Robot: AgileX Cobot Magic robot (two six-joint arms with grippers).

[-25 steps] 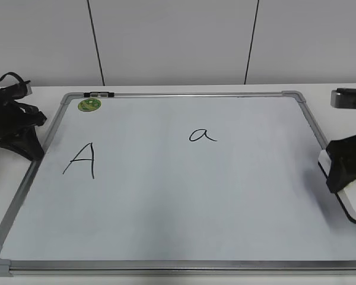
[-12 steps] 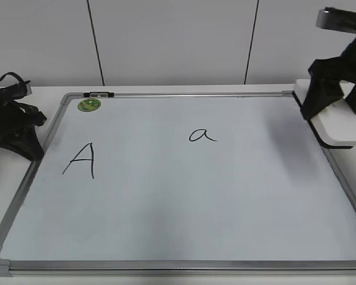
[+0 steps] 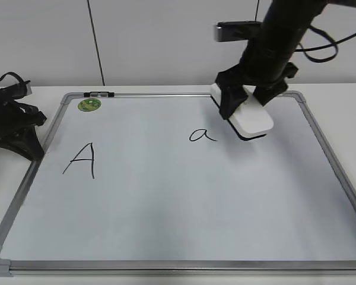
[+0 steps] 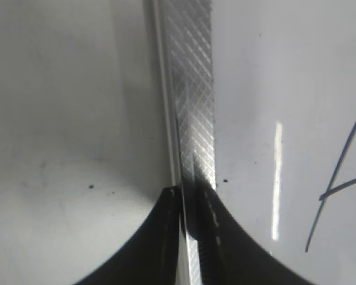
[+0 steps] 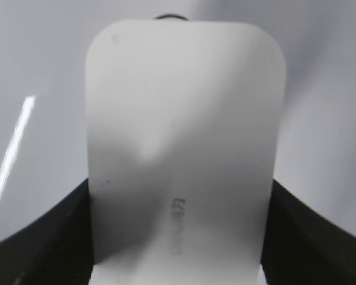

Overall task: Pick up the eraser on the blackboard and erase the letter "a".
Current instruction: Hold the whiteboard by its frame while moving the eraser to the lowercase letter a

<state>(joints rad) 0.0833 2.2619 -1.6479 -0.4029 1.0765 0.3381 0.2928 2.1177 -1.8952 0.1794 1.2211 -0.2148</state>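
The blackboard (image 3: 178, 202) is a large white board with a silver frame, lying flat. The small letter "a" (image 3: 202, 136) is written in black near its upper middle. My right gripper (image 3: 243, 107) is shut on the white eraser (image 3: 251, 121) and holds it just right of the "a", in the air well above the board. In the right wrist view the eraser (image 5: 184, 148) fills the frame between the fingers, and a bit of black ink (image 5: 169, 16) shows past its far end. My left gripper (image 3: 21, 142) is shut and rests at the board's left frame (image 4: 193, 89).
A larger capital "A" (image 3: 82, 160) is written on the left of the board; part of it shows in the left wrist view (image 4: 341, 178). A round green sticker (image 3: 89, 105) and a black clip (image 3: 99, 94) sit at the top left corner.
My right gripper lifted the eraser from the board's right edge, swung it up and then left, and now holds it next to the "a". The left arm has not moved.
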